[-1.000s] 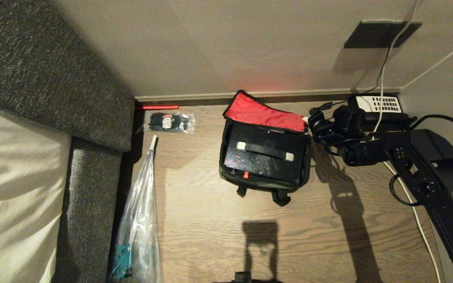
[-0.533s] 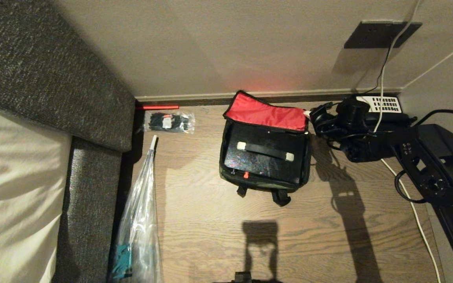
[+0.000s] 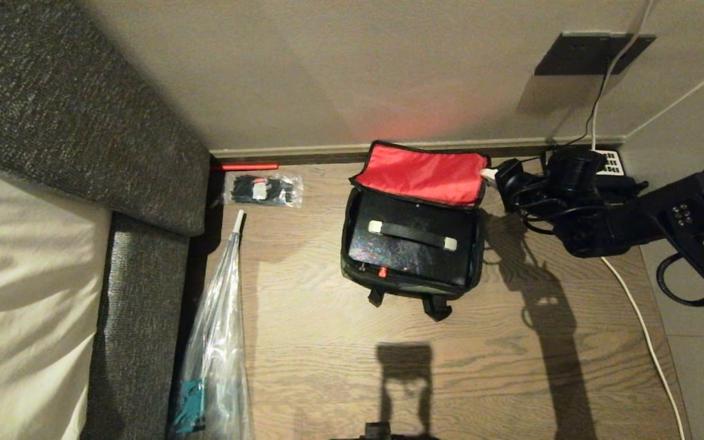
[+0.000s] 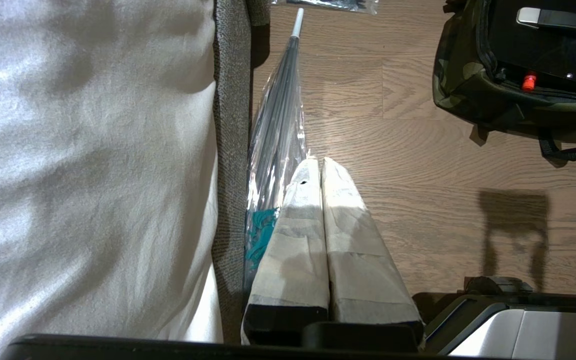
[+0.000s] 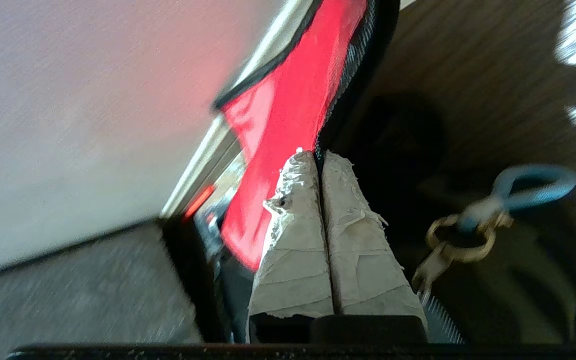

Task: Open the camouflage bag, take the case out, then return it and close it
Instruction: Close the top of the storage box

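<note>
The camouflage bag (image 3: 402, 283) stands open on the wood floor by the wall, its red-lined lid (image 3: 425, 176) raised toward the wall. The black case (image 3: 413, 250) lies flat inside, showing a strap handle and a red spot. My right gripper (image 3: 487, 175) is at the lid's right corner, shut on the lid's black edge; in the right wrist view the edge runs between the gripper's (image 5: 319, 155) taped tips beside the red lining (image 5: 288, 115). My left gripper (image 4: 319, 162) hangs shut and empty over the floor, left of the bag (image 4: 468, 95).
A telephone (image 3: 610, 161) and cables sit behind the right arm in the corner, and a white cable (image 3: 639, 318) runs down the floor. A clear packet of black items (image 3: 261, 189), a red stick (image 3: 245, 165) and a long plastic-wrapped item (image 3: 217, 342) lie beside the grey upholstered bed (image 3: 144, 153).
My right gripper has moved up with the lid's corner in it. The red lid now stands wider and more upright. The bag and case have stayed put.
</note>
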Controlling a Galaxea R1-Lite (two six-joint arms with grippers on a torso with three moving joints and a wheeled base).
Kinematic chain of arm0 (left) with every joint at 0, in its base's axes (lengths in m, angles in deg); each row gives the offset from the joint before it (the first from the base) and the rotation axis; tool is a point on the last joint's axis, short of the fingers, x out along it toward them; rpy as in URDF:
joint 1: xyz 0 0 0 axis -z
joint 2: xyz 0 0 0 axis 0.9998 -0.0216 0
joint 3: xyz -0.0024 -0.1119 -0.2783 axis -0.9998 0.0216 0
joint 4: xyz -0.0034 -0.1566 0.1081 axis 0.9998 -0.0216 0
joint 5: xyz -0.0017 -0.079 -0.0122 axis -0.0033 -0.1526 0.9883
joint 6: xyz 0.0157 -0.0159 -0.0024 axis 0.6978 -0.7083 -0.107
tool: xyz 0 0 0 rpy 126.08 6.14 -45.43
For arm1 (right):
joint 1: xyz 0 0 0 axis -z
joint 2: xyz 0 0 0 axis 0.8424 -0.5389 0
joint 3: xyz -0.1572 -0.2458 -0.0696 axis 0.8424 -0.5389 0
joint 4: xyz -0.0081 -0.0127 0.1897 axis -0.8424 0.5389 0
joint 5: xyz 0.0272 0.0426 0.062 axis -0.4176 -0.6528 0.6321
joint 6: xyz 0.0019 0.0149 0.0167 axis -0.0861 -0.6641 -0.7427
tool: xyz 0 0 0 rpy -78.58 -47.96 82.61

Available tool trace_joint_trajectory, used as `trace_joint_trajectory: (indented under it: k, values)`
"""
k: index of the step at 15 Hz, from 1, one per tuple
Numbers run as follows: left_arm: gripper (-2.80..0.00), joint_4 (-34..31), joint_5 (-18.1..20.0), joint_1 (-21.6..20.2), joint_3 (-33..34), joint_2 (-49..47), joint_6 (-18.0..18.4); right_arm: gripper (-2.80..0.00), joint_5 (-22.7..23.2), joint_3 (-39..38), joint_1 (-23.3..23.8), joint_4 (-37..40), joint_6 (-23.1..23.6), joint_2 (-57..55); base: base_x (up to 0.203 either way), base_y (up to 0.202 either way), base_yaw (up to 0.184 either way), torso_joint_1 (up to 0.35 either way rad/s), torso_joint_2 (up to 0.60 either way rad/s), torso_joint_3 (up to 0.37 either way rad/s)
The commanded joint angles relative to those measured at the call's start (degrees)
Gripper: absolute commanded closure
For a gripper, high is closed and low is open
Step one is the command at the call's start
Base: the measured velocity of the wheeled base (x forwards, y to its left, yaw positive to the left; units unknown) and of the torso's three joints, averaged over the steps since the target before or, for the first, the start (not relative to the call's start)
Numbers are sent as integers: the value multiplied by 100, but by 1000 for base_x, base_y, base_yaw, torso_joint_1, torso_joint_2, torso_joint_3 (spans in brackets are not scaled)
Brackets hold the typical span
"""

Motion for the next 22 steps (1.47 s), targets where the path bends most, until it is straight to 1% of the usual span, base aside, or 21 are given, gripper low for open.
trace_joint_trajectory:
  k: [1, 4, 5, 7, 8, 10, 12, 14, 17, 19, 22]
  values:
    - [0, -2, -7, -1, 1, 14, 0, 0, 185, -533, -15, -481, -26, 452, 0, 0, 0, 0, 0, 0]
    - [0, -2, -7, -1, 1, 14, 0, 0, 665, -1068, -30, -686, -3, 689, 0, 0, 0, 0, 0, 0]
    - [0, -2, -4, -1, 1, 14, 0, 0, 829, -1234, -37, -706, 73, 759, 0, 0, 0, 0, 0, 0]
    - [0, -2, -7, -1, 1, 14, 0, 0, 1023, -1720, -66, -744, 428, 846, 0, 0, 0, 0, 0, 0]
    - [0, -2, 1, -1, 1, 14, 0, 0, 1189, -1938, -78, -751, 654, 871, 0, 0, 0, 0, 0, 0]
    - [0, -2, -4, -1, 1, 14, 0, 0, 1427, -2166, -91, -752, 1002, 875, 0, 0, 0, 0, 0, 0]
    - [0, -2, 1, -1, 1, 14, 0, 0, 1580, -2276, -108, -746, 1273, 867, 0, 0, 0, 0, 0, 0]
    - [0, -2, -3, -7, 1, 14, 0, 0, 1781, -2346, -134, -746, 1648, 817, 0, 0, 0, 0, 0, 0]
    - [0, -2, -7, -1, 1, 14, 0, 0, 1919, -2315, -173, -756, 2048, 769, 0, 0, 0, 0, 0, 0]
    - [0, -2, -7, -1, 1, 14, 0, 0, 2022, -2465, -217, -697, 2465, 769, 0, 0, 0, 0, 0, 0]
    - [0, -2, -7, -1, 1, 14, 0, 0, 2017, -2667, -318, -741, 3050, 683, 0, 0, 0, 0, 0, 0]
